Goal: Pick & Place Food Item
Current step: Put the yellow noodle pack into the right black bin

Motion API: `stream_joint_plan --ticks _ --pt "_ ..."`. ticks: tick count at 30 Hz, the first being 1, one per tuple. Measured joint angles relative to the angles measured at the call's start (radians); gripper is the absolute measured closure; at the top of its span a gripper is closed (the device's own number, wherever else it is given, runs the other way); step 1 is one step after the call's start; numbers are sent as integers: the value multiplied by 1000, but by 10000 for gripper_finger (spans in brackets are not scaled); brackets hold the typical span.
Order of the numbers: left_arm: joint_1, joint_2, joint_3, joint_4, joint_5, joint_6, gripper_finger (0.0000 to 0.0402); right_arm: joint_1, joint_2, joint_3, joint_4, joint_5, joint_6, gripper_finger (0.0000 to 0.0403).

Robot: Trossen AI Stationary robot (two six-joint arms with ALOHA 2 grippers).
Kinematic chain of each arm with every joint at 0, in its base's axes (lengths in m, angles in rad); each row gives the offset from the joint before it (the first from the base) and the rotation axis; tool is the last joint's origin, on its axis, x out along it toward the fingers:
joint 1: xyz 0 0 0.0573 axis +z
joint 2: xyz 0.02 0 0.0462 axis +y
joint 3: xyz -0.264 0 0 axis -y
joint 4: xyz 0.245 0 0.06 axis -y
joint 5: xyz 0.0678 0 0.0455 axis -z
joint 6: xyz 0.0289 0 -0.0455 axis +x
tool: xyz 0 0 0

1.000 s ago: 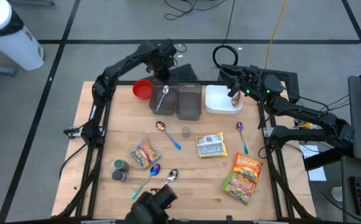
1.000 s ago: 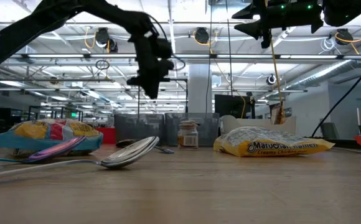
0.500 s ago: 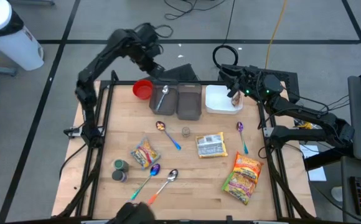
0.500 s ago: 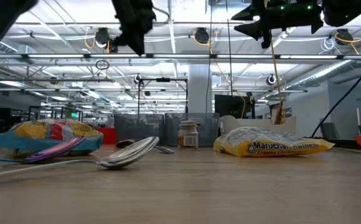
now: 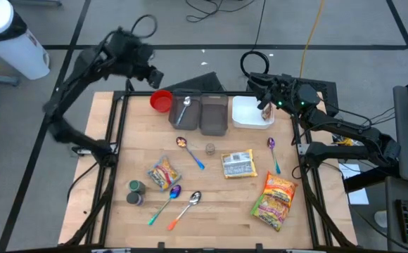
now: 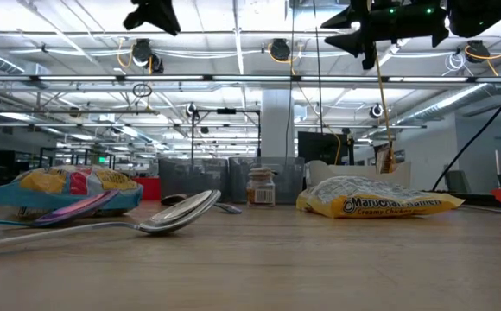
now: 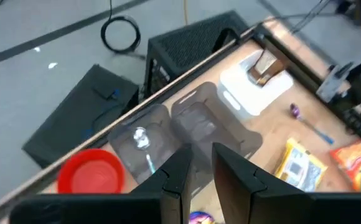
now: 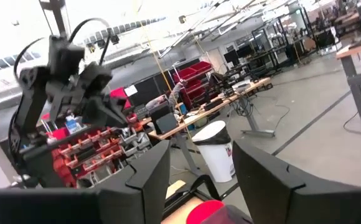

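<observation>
At the table's near edge I am seeing spoons and noodle packets lying, a food item sitting in the white tray farther back beneath my right gripper, its jaws standing apart and empty, and my left gripper hanging narrow beyond the far-left corner.

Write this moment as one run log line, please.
left tool: open, empty, raised beyond red bowl | right tool: open, empty, by white tray | noodle packet: on table

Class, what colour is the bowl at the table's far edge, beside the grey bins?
Red. The bowl shows best in the high view.
</observation>
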Motion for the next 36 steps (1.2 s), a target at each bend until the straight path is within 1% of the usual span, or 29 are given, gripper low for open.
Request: stream_joint_plan --ticks 6,9,13,15,17,21,25,27,29,33,36 --pt "-27 -307 -491 350 41 -187 334 0 0 0 -52 -2 8 236" --pt "-69 -443 -696 530 55 -275 334 0 0 0 -70 -2 8 236" --pt "-139 -586 -907 721 52 -393 334 0 0 0 -84 -2 26 236" --pt "-179 -635 -990 785 53 -456 334 0 0 0 -85 -2 40 236" --pt "-220 -663 -1053 811 53 -512 334 0 0 0 -89 -2 56 236" --pt "-301 -665 -1170 895 52 -625 334 0 0 0 -98 -3 81 236" --pt "-359 -617 -1278 1128 51 -717 334 0 0 0 -113 -8 110 236" --pt "-377 -578 -1317 1245 65 -756 334 0 0 0 -115 -36 109 236" --pt "-391 -540 -1336 1340 80 -781 334 0 0 0 -115 -68 108 236" --pt "-420 -470 -1336 1474 90 -803 334 3 0 0 -122 -130 114 236" --pt "-433 -413 -1334 1646 111 -850 327 17 0 0 -153 -134 116 236"
